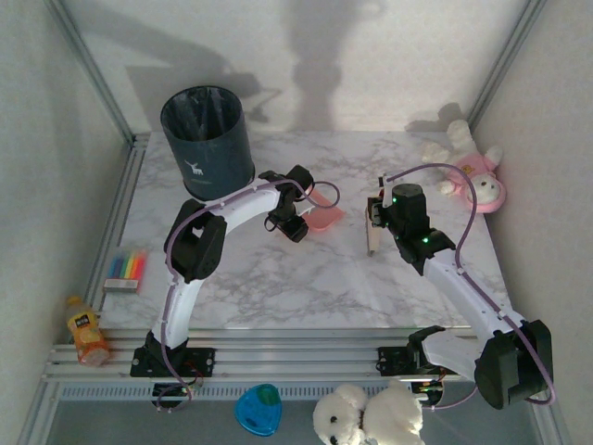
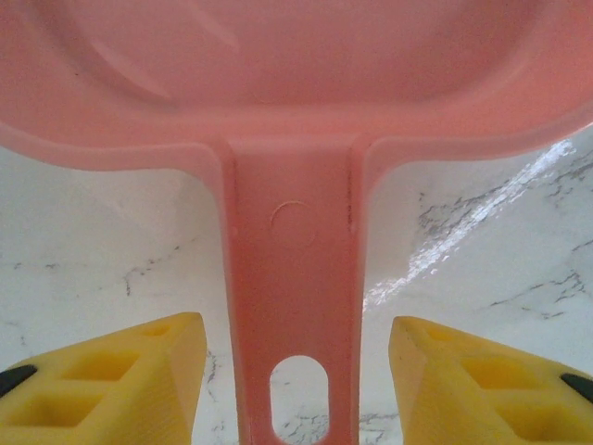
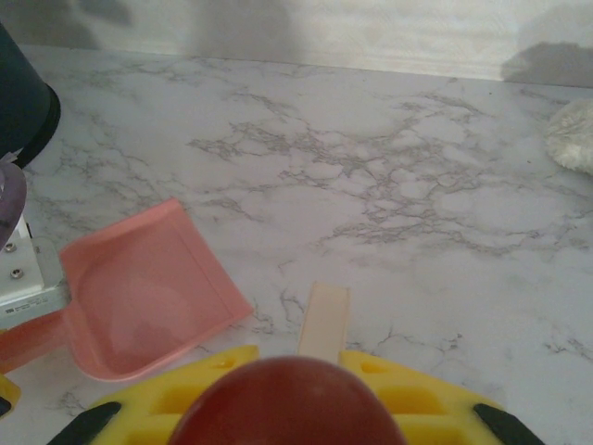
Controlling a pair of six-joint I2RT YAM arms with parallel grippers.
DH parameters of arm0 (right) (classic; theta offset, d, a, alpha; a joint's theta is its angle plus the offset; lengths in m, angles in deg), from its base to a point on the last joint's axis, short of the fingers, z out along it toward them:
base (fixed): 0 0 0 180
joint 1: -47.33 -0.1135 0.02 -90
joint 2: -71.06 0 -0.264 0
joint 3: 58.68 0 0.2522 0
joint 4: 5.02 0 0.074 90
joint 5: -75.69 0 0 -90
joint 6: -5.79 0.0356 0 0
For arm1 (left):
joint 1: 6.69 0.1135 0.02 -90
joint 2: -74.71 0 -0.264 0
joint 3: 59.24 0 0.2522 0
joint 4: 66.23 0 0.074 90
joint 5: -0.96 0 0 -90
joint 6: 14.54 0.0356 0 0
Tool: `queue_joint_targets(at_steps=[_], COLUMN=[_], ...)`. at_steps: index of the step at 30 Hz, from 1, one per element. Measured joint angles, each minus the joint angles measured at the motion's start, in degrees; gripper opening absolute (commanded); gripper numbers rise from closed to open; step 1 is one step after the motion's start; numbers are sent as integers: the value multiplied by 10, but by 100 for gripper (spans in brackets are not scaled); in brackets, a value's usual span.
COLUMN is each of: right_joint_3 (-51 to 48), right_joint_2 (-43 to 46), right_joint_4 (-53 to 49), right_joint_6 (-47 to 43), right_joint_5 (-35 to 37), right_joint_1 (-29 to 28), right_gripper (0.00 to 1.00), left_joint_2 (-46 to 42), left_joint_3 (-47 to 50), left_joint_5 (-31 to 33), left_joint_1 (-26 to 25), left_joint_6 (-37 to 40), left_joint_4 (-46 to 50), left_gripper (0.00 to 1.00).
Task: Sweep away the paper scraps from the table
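Table (image 1: 306,287): one; rectangular white slab, grey marble veining, smooth; long axis left to right; lies beneath the dustpan (image 3: 139,297); dustpan: one, pink plastic, flat, mouth towards the brush (image 1: 372,232); left gripper (image 2: 296,371): yellow fingers apart, flanking the dustpan's handle, untouching; right gripper (image 3: 298,366): clamped on the brush, right of the dustpan.

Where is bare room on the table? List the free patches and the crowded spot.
Free: the near strip of table in front of the dustpan, and the back strip between bin and plush toy. Crowded: the middle, where dustpan, left gripper and right gripper with its brush sit close.
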Motion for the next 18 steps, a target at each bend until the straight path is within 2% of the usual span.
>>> queue_joint_targets(at_steps=[8,18], right_joint_3=[5,72], right_joint_2=[-17,-123], right_joint_4=[0,20], right_joint_6=[-35,-129], right_joint_5=[-2,-23], right_joint_1=[0,0], right_gripper=[0,0], left_joint_2=[-37,-208], left_joint_3=[0,82], left_joint_5=[0,-28], left_joint_1=[0,28], left_joint_6=[0,-15], left_joint_4=[12,-31], left_gripper=[56,56])
